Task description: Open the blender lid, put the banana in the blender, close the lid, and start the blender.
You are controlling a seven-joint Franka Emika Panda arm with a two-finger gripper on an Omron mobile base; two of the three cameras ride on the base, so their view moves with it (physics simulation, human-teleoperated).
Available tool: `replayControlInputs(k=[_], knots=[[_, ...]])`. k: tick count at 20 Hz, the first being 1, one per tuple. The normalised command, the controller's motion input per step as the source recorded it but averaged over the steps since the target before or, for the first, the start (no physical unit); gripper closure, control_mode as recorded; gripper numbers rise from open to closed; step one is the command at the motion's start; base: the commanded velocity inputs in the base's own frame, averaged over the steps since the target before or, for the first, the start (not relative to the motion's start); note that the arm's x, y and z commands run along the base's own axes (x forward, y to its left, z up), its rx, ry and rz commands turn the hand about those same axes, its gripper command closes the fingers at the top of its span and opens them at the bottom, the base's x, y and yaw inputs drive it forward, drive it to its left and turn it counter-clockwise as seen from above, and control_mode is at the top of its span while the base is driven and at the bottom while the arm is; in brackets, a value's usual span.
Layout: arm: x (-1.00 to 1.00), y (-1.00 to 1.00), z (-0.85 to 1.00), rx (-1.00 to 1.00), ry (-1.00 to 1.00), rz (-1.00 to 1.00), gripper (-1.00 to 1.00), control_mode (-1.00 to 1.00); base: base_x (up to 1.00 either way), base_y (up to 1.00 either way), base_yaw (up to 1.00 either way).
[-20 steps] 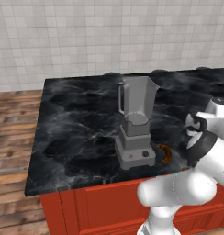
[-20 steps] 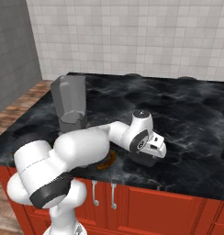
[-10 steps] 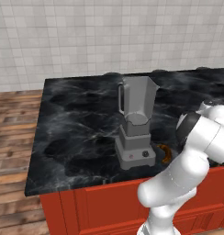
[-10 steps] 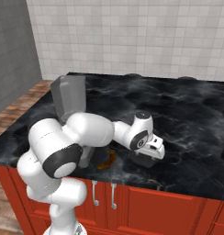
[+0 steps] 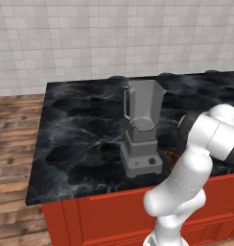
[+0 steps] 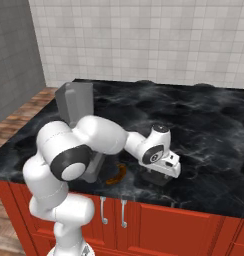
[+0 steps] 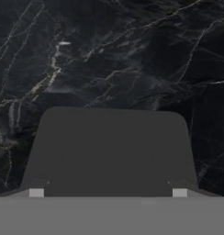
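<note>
Right base view has the pincer (image 6: 159, 176) low over the black marbled tabletop (image 6: 214, 135), to the right of the banana (image 6: 116, 174), its jaws spread wide astride the blender lid (image 6: 155, 177), a flat squarish matte black cap that seems to rest on the stone rather than in a grip. That would leave the blender (image 5: 140, 126), grey with a tall tapered jar and stepped base, open-topped to take the small curved orange-yellow fruit lying just beside its base.
</note>
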Motion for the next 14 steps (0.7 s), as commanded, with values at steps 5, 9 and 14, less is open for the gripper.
replayControlInputs(k=[5, 9, 14], knots=[[0.0, 0.01, -0.15, 0.0, 0.03, 0.0, -1.0, -1.0, 0.0, 0.0, 0.0], [-0.05, 0.0, 0.13, 0.0, 0.05, 0.0, -1.0, -1.0, 0.0, 0.0, 0.0], [-0.19, 0.01, 0.53, 0.0, 0.0, -0.01, -1.0, -1.0, 0.0, 0.0, 0.0]])
